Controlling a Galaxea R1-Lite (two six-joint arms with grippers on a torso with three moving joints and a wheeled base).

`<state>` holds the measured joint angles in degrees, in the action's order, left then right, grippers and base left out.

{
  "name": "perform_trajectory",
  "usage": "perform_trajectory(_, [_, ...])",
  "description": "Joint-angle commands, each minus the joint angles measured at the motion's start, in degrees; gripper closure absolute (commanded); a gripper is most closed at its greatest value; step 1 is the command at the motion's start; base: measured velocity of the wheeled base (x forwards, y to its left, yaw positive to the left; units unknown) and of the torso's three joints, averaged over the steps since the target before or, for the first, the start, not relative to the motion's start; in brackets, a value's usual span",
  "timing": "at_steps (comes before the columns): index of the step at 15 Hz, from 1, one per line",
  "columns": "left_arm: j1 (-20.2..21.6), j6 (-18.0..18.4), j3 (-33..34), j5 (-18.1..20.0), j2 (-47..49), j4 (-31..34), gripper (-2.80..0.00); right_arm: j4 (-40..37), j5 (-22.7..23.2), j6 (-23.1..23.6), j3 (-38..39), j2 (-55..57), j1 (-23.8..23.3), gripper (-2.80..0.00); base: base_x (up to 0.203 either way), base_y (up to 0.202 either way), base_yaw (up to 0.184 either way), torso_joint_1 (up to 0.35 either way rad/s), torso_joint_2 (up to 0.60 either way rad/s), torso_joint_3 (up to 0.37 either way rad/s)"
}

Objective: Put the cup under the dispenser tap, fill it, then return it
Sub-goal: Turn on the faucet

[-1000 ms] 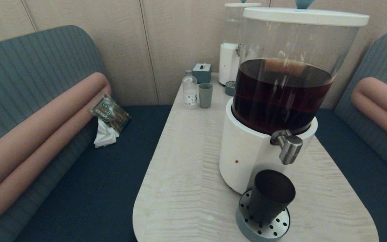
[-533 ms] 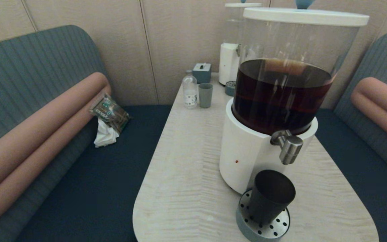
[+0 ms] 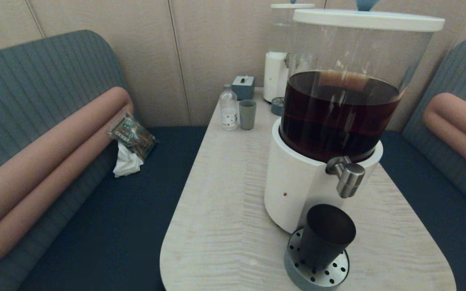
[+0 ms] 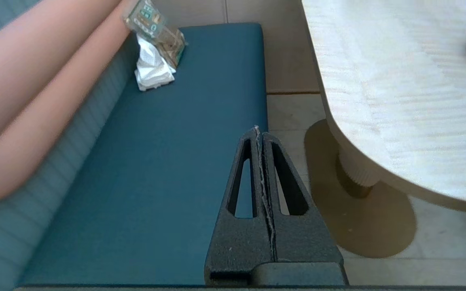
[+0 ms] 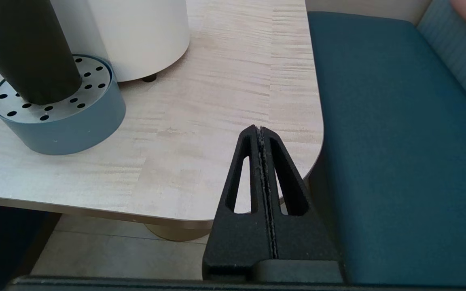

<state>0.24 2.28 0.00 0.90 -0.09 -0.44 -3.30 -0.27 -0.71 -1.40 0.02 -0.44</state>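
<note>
The matte black cup (image 3: 325, 236) stands upright on the round perforated drip tray (image 3: 336, 273) at the foot of the big dispenser (image 3: 338, 117), below and slightly left of the brushed-steel tap (image 3: 348, 178). In the right wrist view the cup (image 5: 22, 48) rests on that tray (image 5: 61, 125). My right gripper (image 5: 259, 129) is shut and empty, low at the table's near right corner, well apart from the cup. My left gripper (image 4: 257, 130) is shut and empty beside the left bench, off the table. Neither arm shows in the head view.
A small grey-green cup (image 3: 247, 114), a clear bottle (image 3: 229, 109), a tissue box (image 3: 243, 87) and a smaller white dispenser (image 3: 277, 72) stand at the table's far end. Benches flank the table (image 3: 225, 210); a snack packet and tissue (image 3: 132, 141) lie on the left one.
</note>
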Motion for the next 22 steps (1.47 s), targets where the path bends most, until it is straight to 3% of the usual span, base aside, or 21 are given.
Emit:
perform_trajectory(1, [0.0, -0.6, 0.0, -0.1, 0.1, 0.0, 0.0, 0.0, 0.0, 0.0, 0.0, -0.1, 0.0, 0.0, 0.0, 0.0, 0.0, 0.0, 0.0, 0.0])
perform_trajectory(17, [0.0, -0.9, 0.0, -0.1, 0.0, 0.1, 0.0, 0.1, -0.2, 0.1, -0.2, -0.1, 0.0, 0.0, 0.0, 0.0, 0.0, 0.0, 0.0, 0.0])
perform_trajectory(19, [0.0, -0.9, 0.0, -0.1, 0.0, 0.1, 0.0, -0.6, -0.1, 0.2, -5.0, -0.1, 0.0, 0.0, 0.0, 0.0, 0.0, 0.0, 0.0, 0.0])
perform_trajectory(22, [0.0, -0.9, 0.0, -0.1, 0.1, 0.1, 0.0, -5.6, 0.6, 0.1, -18.4, 1.8, 0.0, 0.0, 0.0, 0.0, 0.0, 0.0, 0.0, 0.0])
